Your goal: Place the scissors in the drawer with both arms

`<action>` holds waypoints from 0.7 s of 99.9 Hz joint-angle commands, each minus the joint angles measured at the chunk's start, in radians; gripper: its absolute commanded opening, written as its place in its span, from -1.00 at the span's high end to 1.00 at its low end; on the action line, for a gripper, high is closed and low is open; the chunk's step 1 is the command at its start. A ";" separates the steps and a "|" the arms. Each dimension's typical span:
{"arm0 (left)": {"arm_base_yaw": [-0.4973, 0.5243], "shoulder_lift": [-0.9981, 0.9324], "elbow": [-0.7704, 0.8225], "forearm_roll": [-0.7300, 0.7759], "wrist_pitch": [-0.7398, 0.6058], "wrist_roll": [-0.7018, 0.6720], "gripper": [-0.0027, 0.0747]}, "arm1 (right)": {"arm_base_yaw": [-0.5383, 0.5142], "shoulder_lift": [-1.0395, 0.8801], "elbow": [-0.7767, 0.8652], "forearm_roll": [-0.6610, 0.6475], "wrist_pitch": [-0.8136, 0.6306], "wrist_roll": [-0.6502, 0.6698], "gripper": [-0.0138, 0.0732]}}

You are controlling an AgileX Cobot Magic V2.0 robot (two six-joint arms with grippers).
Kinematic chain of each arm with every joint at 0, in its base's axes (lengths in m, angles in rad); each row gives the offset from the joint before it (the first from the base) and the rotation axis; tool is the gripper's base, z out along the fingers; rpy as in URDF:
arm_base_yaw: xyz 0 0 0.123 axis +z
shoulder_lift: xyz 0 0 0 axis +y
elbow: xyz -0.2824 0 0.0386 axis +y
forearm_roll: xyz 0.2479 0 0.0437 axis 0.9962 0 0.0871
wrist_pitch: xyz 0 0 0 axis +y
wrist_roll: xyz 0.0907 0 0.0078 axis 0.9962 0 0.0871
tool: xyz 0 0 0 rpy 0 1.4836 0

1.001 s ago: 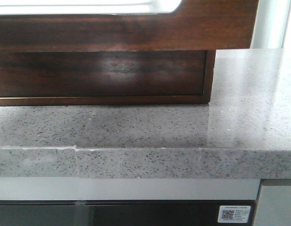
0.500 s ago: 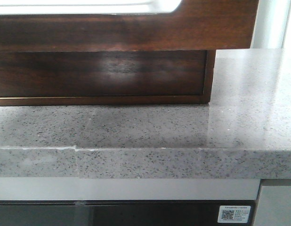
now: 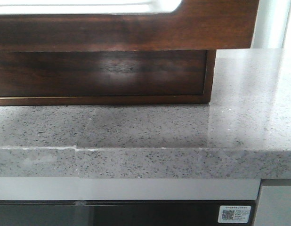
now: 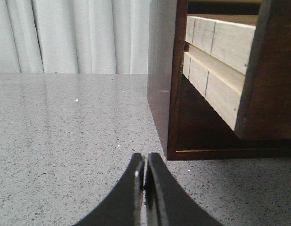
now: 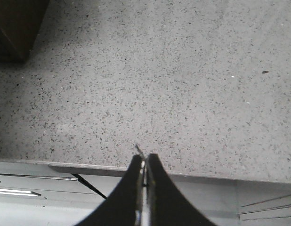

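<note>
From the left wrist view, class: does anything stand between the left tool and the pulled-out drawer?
Nothing visible does. Only bare speckled countertop lies between the shut left tool and the cabinet holding the open drawer. No scissors show.

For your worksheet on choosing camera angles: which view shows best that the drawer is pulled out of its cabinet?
The left wrist view: it looks side-on at the drawer, whose pale wooden side juts from the dark cabinet. The front view shows only its dark front with the pale cut-out. The right wrist view shows just countertop and a dark corner.
</note>
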 commanded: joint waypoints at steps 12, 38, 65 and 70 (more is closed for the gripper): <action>-0.008 -0.031 0.036 -0.007 -0.085 0.001 0.98 | -0.006 0.002 -0.025 -0.019 -0.056 -0.003 0.84; -0.008 -0.031 0.036 -0.007 -0.085 0.001 0.98 | -0.006 0.002 -0.025 -0.019 -0.056 -0.003 0.84; -0.008 -0.031 0.036 -0.007 -0.085 0.001 0.98 | -0.025 -0.081 0.029 -0.042 -0.114 -0.003 0.84; -0.008 -0.031 0.036 -0.007 -0.085 0.001 0.98 | -0.048 -0.136 0.087 -0.042 -0.178 -0.003 0.84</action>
